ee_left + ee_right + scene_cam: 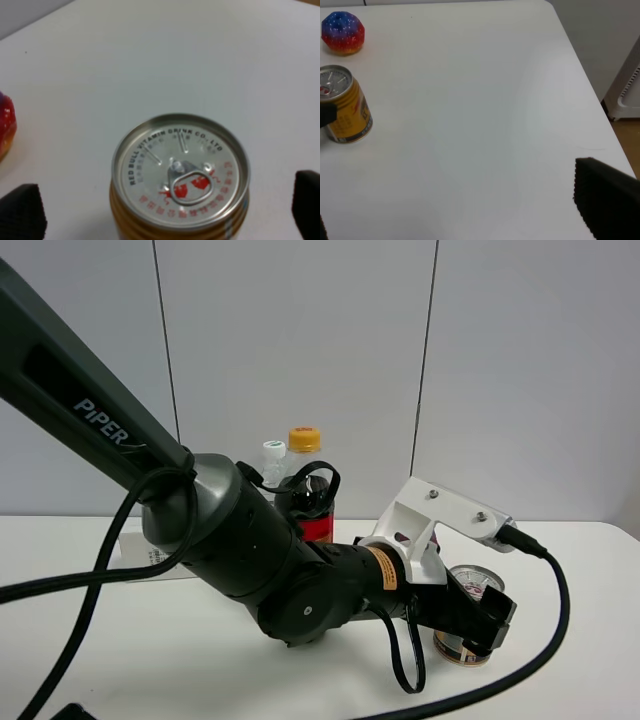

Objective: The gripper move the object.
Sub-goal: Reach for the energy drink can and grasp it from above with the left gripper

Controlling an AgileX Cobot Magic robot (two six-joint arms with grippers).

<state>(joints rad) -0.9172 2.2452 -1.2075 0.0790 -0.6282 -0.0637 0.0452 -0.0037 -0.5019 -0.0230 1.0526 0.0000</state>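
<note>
The object, a short gold-orange can (180, 172) with a silver pull-tab top, stands upright on the white table. My left gripper (165, 212) is open, one black fingertip (22, 212) on each side of the can with clear gaps. From the high view the dark PiPER arm reaches across to the right, and the left gripper (478, 625) covers the middle of the can (470, 583). The right wrist view shows the can (347, 107) far from my right gripper (465, 222), which is open with nothing between its fingers (607, 200).
A red-blue ball (342, 32) lies on the table beyond the can. A yellow-capped dark cola bottle with a red label (318, 525) and a white-capped bottle (273, 452) stand behind the arm. The table edge (580, 75) runs along the right.
</note>
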